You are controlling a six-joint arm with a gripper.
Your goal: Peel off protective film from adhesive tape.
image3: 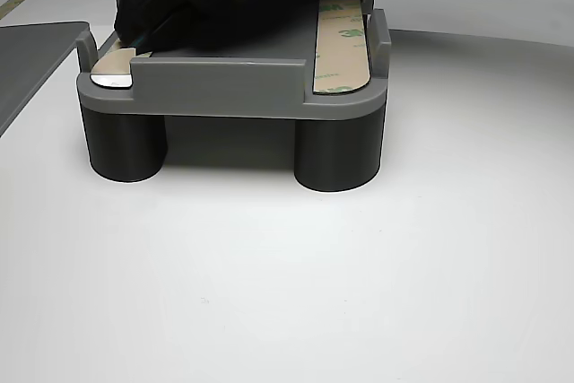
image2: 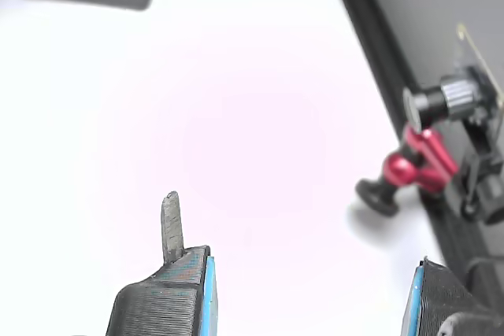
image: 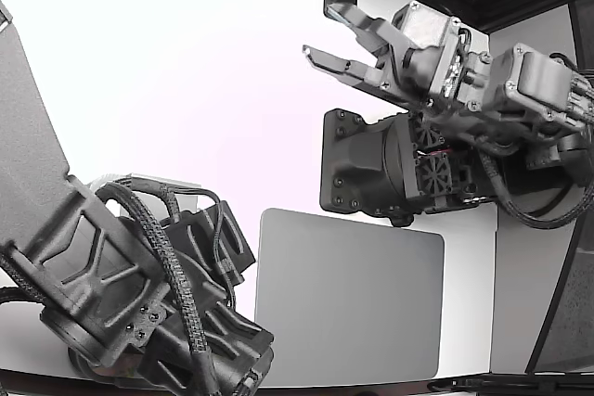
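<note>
Two fingers (image2: 309, 297) stand wide apart, empty; tape strip (image3: 341, 42) on the fixture (image3: 233, 87) reads "3M".

the exterior view looks steeply down on the white table (image: 167, 90) from above, close behind a dark arm (image: 130, 285) that fills its lower left, with a second arm (image: 445, 71) at its upper right. the wrist view rides just behind its gripper (image2: 307, 289), angled down at the same white table (image2: 236, 100) and a small camera on a red mount (image2: 421, 159) at the table's edge. the other view sits low and near, almost at table height, facing the side of a grey fixture (image3: 233, 87) on round legs.
</note>
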